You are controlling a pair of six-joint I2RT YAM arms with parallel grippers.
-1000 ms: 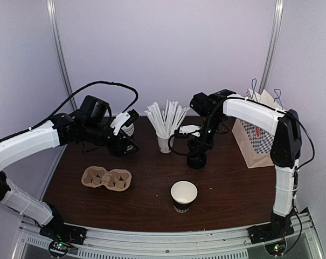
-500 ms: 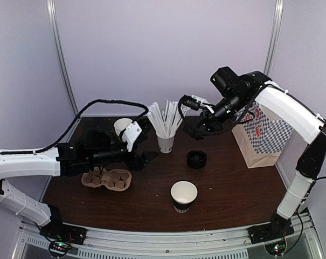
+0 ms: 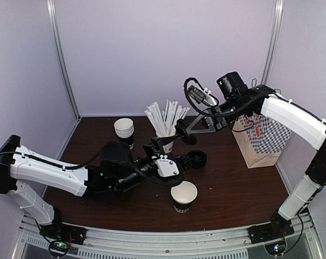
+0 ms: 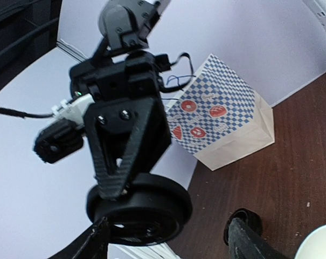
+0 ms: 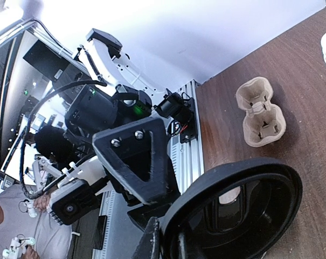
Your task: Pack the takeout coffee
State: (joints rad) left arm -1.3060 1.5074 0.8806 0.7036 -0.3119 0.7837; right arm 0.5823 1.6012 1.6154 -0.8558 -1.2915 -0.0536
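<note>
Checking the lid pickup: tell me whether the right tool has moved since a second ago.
Yes. The right tool, shut on a lid, has lifted off the lid stack and shifted left toward the straw cup.

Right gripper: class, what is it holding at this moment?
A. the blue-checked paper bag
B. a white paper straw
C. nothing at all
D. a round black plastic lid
D: the right gripper is shut on the rim of a round black plastic lid, which it holds up in the air.
</note>
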